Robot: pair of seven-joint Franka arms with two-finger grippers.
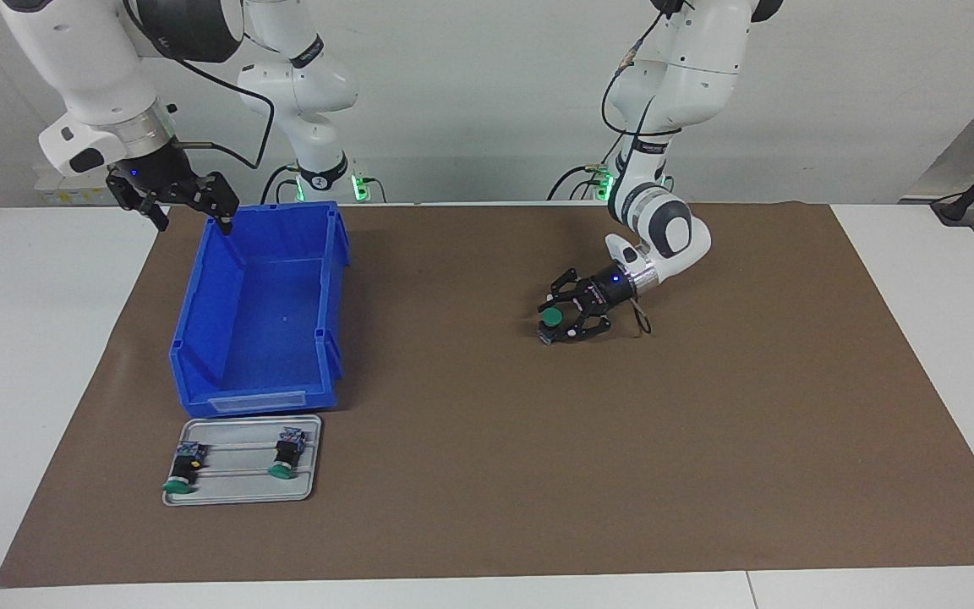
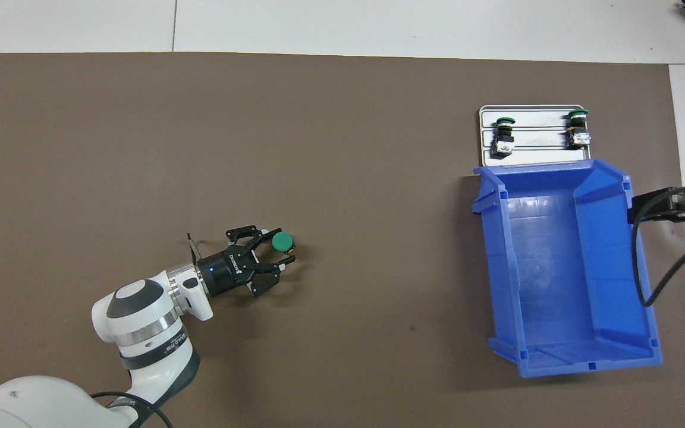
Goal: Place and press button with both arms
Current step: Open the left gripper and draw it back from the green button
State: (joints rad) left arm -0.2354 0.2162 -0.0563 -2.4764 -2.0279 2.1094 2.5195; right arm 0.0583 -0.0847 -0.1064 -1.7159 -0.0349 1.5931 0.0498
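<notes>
Facing view, left to right. Right hand (image 1: pixel 191 211): raised over the robot-side rim of the blue bin (image 1: pixel 259 313), fingers spread wide, nothing in them; this arm waits. Metal tray (image 1: pixel 242 491): just beside the bin, farther from the robots, bearing two spare buttons (image 1: pixel 185 468). Button (image 1: pixel 551 319): upright on the brown mat (image 1: pixel 707 440) covering the counter, green cap up. Left hand (image 1: pixel 561 323): low at the mat, fingers partly open about the button; contact apparently released, though not clearly seen.
</notes>
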